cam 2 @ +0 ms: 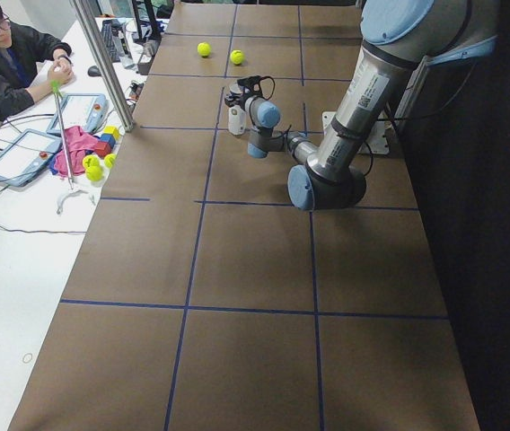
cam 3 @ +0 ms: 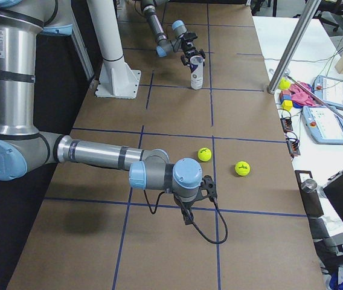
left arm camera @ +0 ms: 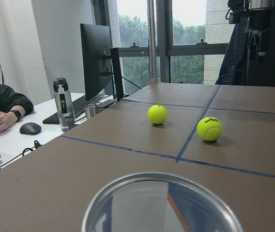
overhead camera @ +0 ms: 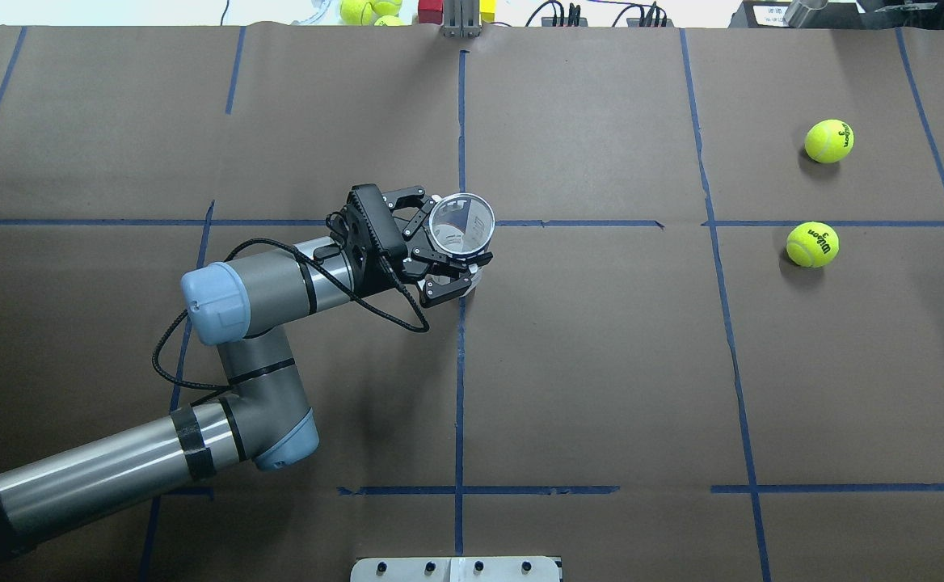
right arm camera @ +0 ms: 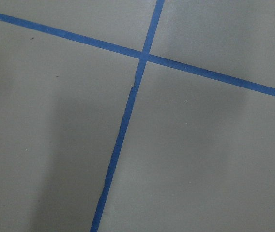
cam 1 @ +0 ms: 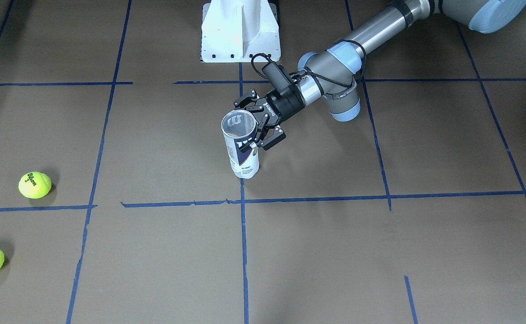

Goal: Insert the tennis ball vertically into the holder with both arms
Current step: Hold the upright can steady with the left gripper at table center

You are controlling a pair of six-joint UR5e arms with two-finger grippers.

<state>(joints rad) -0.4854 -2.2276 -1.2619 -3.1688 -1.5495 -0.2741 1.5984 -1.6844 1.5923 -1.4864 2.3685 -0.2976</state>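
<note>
Closest to the right-end cam, my right tool (cam 3: 187,219) hangs pointing down over the worktop (cam 3: 159,254), right above a blue tape cross (right arm camera: 145,55). It's wide open. Just past it at about 1 o'clock sits a tennis ball (cam 3: 205,154), with a second ball (cam 3: 242,168) near it. Way further out at 12 o'clock the holder (cam 3: 197,71) stands upright, mouth up. The left tool (cam 1: 250,123) is spread wide and grips its upper half.

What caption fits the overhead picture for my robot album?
Left gripper brackets the upright holder; two tennis balls wait on the robot's right.
</note>
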